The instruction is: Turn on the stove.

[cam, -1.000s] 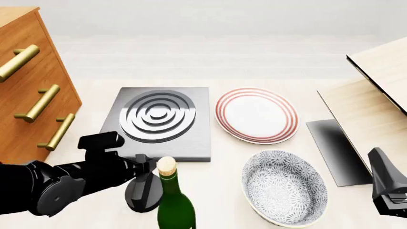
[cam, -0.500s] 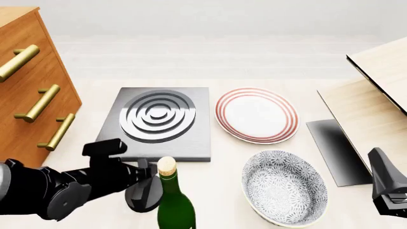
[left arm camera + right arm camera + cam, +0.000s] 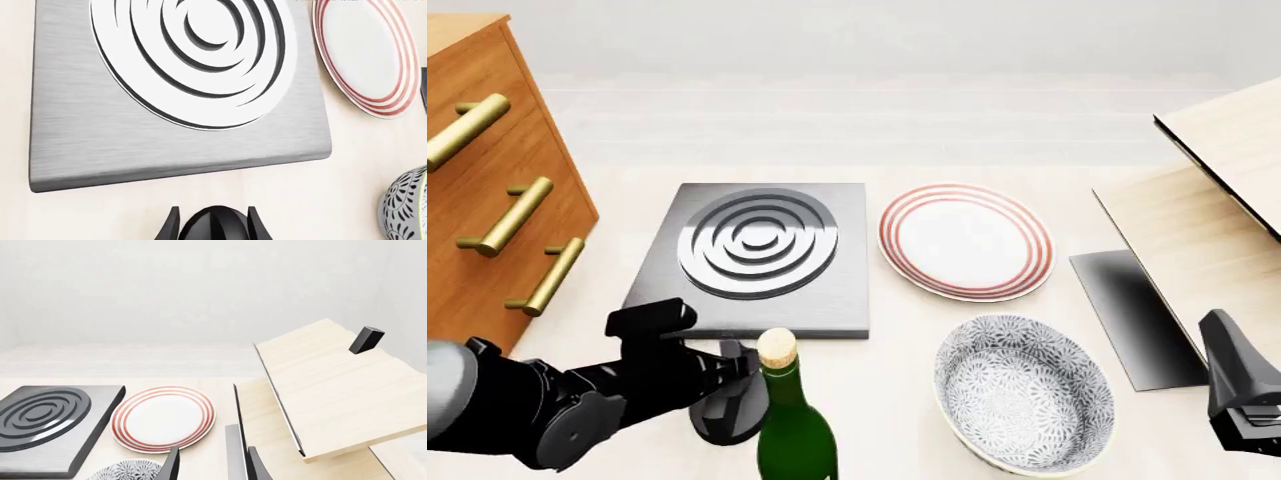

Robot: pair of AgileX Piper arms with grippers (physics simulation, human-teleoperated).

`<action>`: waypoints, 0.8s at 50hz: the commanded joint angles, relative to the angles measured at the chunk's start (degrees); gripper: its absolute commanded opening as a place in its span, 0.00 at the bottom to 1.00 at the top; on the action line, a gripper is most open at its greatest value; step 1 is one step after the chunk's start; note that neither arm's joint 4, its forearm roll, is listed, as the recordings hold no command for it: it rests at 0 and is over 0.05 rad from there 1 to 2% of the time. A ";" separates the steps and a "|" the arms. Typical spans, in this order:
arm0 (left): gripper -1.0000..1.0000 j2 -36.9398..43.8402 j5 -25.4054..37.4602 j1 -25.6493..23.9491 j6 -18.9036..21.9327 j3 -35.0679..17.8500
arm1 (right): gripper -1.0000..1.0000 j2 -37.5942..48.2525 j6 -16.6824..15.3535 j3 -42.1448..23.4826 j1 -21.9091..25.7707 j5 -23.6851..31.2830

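Item count, all views combined:

- One flat square dark-grey metal stove slab (image 3: 761,262) bearing one set of concentric raised rings.
- One black round knob (image 3: 731,405), separate from the slab.
- One white round plate with red rings (image 3: 965,241).
- One round bowl with a grey-and-white floral pattern (image 3: 1024,392).
- One green glass bottle with a cork stopper (image 3: 790,420).
- One flat dark rectangular sheet (image 3: 1134,316).
- One brown wooden drawer cabinet (image 3: 487,190) with three brass bar handles in view.
- One light wooden structure of angled panels (image 3: 1208,200), with one small black block (image 3: 366,339) on it.
- Two black robot arms, one per side.
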 commanded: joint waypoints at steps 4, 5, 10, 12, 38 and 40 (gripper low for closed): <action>1.00 0.12 1.37 3.33 2.16 0.51 | 1.00 0.00 -0.01 0.00 0.00 0.00; 1.00 0.11 1.38 3.33 2.16 0.51 | 1.00 0.01 -0.01 0.00 0.00 0.00; 1.00 -0.58 2.62 5.41 3.67 0.16 | 1.00 -0.01 -0.01 0.00 0.00 0.00; 1.00 -0.91 2.94 5.61 3.65 0.17 | 1.00 0.03 0.00 0.00 0.00 -0.01; 1.00 -3.26 6.00 10.22 6.82 -0.29 | 1.00 0.00 0.00 0.00 0.01 0.00; 1.00 -3.52 6.17 10.66 7.16 -0.17 | 1.00 -0.01 0.01 0.00 -0.01 0.00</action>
